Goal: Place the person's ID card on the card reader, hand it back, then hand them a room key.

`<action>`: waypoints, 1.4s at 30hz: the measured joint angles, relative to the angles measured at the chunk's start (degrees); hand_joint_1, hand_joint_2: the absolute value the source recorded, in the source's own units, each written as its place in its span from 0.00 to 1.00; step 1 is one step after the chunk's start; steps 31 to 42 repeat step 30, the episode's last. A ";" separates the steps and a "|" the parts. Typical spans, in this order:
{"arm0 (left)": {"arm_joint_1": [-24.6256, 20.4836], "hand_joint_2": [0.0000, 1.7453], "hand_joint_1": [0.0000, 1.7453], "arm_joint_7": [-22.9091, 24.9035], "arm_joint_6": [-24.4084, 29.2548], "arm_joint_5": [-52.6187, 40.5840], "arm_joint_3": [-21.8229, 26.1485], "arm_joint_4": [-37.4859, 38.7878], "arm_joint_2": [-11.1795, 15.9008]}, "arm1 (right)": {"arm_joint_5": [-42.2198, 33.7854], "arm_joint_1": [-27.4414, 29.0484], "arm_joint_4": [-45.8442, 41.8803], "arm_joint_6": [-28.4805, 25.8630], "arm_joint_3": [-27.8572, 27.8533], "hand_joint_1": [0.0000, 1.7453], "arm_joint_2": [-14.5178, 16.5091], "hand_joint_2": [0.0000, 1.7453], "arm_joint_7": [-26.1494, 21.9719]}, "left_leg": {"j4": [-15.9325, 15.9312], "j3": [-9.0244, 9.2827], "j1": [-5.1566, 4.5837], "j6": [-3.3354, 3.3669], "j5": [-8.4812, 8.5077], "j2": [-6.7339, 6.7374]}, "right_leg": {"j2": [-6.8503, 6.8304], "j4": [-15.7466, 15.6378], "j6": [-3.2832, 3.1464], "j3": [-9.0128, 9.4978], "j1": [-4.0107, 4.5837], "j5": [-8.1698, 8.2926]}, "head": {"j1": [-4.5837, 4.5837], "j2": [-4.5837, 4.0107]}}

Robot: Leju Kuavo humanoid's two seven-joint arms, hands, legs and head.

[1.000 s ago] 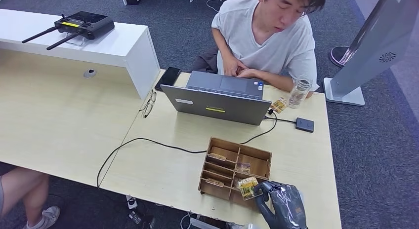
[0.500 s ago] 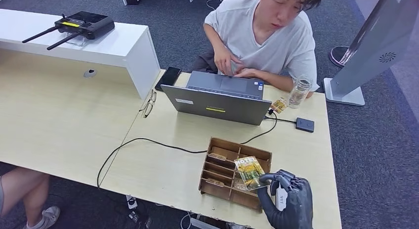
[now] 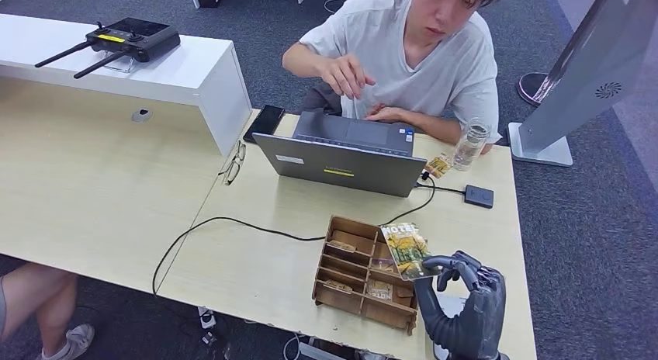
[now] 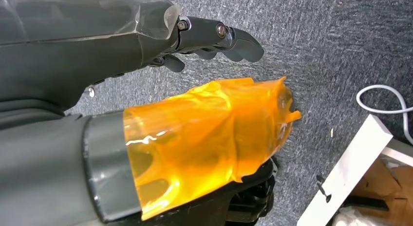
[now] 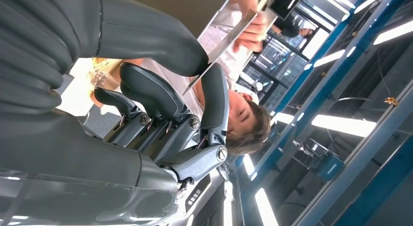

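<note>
The robot's right hand point(image 3: 464, 294), dark and many-fingered, stands at about five o'clock on the pale wooden table point(image 3: 256, 275), its wrist cut off by the lower edge of the head view. It pinches a green-and-yellow printed room key card point(image 3: 406, 250) between thumb and a finger, the card raised above the table just beside the right end of the tray; the large lettering on it reads HOTEL. In the right wrist view the card point(image 5: 224, 43) shows edge-on as a thin grey sliver between thumb and a dark fingertip point(image 5: 214, 89).

The left hand point(image 4: 146, 36) hangs over grey carpet, its thumb wrapped in orange film; its dark fingers are stretched out nearly straight with nothing visible in them.

A brown wooden divided tray point(image 3: 368, 271) sits at six o'clock on the table. Several of its compartments hold similar small printed cards point(image 3: 380, 290), partly hidden by the dividers; how many lie in each cannot be told.

At twelve o'clock a person in a white T-shirt point(image 3: 403, 46) sits behind an open grey laptop point(image 3: 341, 162), one hand lifted, the other resting by the keyboard. A small black square card reader point(image 3: 479, 195) lies at two o'clock, wired to the laptop. Near it stand a clear glass jar point(image 3: 470, 145) and a small yellowish card point(image 3: 437, 166), whose face is too blurred to identify.
</note>
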 joint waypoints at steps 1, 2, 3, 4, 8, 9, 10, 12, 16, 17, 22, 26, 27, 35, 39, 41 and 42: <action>-0.01 0.00 0.00 -0.04 0.10 0.10 0.13 0.00 -0.01 | 0.11 -0.12 0.01 0.03 -0.07 1.00 0.22 1.00 0.03 | 0.00 0.00 0.00 0.00 0.00 0.00 | 0.00 0.00 0.00 0.00 0.00 0.00 | -0.01 0.00; -0.02 0.00 0.00 -0.09 0.18 0.19 0.26 0.00 -0.01 | 0.23 -0.27 0.02 0.08 -0.12 1.00 0.42 1.00 0.08 | 0.00 0.00 0.00 0.00 0.00 0.00 | 0.00 0.00 0.00 0.00 0.00 0.00 | -0.01 0.00; -0.03 0.00 0.00 -0.14 0.27 0.30 0.40 0.00 -0.01 | 0.33 -0.45 0.03 0.17 -0.17 1.00 0.61 1.00 0.21 | 0.00 0.00 0.00 0.00 0.00 0.00 | 0.00 0.00 0.00 0.00 0.00 0.00 | -0.01 0.00; -0.04 0.00 0.00 -0.18 0.35 0.40 0.53 0.00 -0.01 | 0.45 -0.66 0.07 0.33 -0.25 1.00 0.80 1.00 0.41 | 0.00 0.00 0.00 0.00 0.00 0.00 | 0.00 0.00 0.00 0.00 0.00 0.00 | -0.01 0.00; -0.10 0.00 0.00 -0.25 1.07 0.77 0.90 0.00 -0.05 | 1.98 -1.77 0.50 1.33 -0.59 1.00 1.65 1.00 2.08 | 0.00 0.00 0.00 0.00 0.00 0.00 | 0.00 0.00 0.00 0.00 0.00 0.00 | -0.01 0.00; -0.12 0.00 0.00 -0.16 1.34 0.86 0.97 0.01 -0.07 | 2.37 -2.03 0.64 1.56 -0.65 1.00 1.87 1.00 2.46 | 0.00 0.00 0.00 0.00 0.00 0.00 | 0.00 0.00 0.00 0.00 0.00 0.00 | -0.01 0.00; -0.13 0.00 0.00 -0.04 1.65 0.95 1.07 0.04 -0.09 | 2.65 -2.27 0.78 1.83 -0.72 1.00 2.08 1.00 2.86 | 0.00 0.00 0.00 0.00 0.00 0.00 | 0.00 0.00 0.00 0.00 0.00 0.00 | -0.01 0.00; -0.18 0.00 0.00 0.29 2.39 1.14 1.34 0.15 -0.23 | 3.13 -2.77 1.09 2.84 -0.89 1.00 2.48 1.00 4.00 | 0.00 0.01 0.00 0.00 0.00 0.00 | 0.00 0.00 0.00 0.00 0.00 0.00 | -0.01 0.00; -0.35 0.00 0.00 0.66 3.30 1.47 2.06 0.26 -0.53 | 3.75 -3.93 1.97 4.87 -1.05 1.00 3.21 1.00 6.21 | 0.00 0.00 0.00 -0.01 0.01 0.00 | 0.00 0.00 0.00 0.00 0.00 0.00 | -0.01 0.00; -0.40 0.00 0.00 0.66 3.40 1.56 2.20 0.27 -0.55 | 3.84 -4.25 2.26 5.14 -1.06 1.00 3.39 1.00 6.51 | 0.00 0.00 0.00 -0.01 0.01 0.00 | 0.00 0.01 0.00 0.00 0.00 0.00 | -0.01 0.00; -0.75 0.00 0.00 0.56 4.19 2.14 2.64 0.31 -0.74 | 4.35 -5.91 4.10 6.39 -1.08 1.00 4.37 1.00 7.52 | 0.00 0.00 0.00 -0.01 0.01 0.00 | 0.00 0.01 0.00 0.00 0.00 0.00 | -0.01 0.00; -0.95 0.00 0.00 0.17 4.69 2.44 3.33 0.31 -0.91 | 4.68 -6.88 5.56 7.19 -1.04 0.94 5.03 1.00 7.73 | 0.00 0.00 0.01 -0.01 0.01 0.00 | 0.00 0.01 0.00 0.00 0.00 0.00 | -0.01 0.00; -0.97 0.00 0.00 -0.02 4.75 2.49 3.52 0.31 -0.95 | 4.71 -7.07 5.84 7.42 -1.01 0.70 5.17 1.00 7.72 | 0.00 0.00 0.01 -0.01 0.01 0.00 | 0.00 0.01 0.00 0.00 0.00 0.00 | 0.00 0.00; -0.98 0.00 0.00 -0.66 4.53 2.53 3.83 0.31 -0.98 | 4.63 -7.52 6.45 7.95 -0.75 0.01 5.42 1.00 7.61 | 0.00 0.00 0.01 -0.01 0.01 0.00 | 0.00 0.01 0.00 0.00 0.00 0.00 | -0.01 0.00; -0.98 0.00 0.00 -0.66 4.53 2.53 3.83 0.31 -0.98 | 4.63 -7.52 6.45 7.95 -0.75 0.01 5.42 1.00 7.61 | 0.00 0.00 0.01 -0.01 0.01 0.00 | 0.00 0.01 0.00 0.00 0.00 0.00 | -0.01 0.00; -0.98 0.00 0.00 -0.66 4.53 2.53 3.83 0.31 -0.98 | 4.63 -7.52 6.45 7.95 -0.75 0.01 5.42 1.00 7.61 | 0.00 0.00 0.01 -0.01 0.01 0.00 | 0.00 0.01 0.00 0.00 0.00 0.00 | -0.01 0.00; -0.98 0.00 0.00 -0.66 4.53 2.53 3.83 0.31 -0.98 | 4.63 -7.52 6.45 7.95 -0.75 0.01 5.42 1.00 7.61 | 0.00 0.00 0.01 -0.01 0.01 0.00 | 0.00 0.01 0.00 0.00 0.00 0.00 | -0.01 0.00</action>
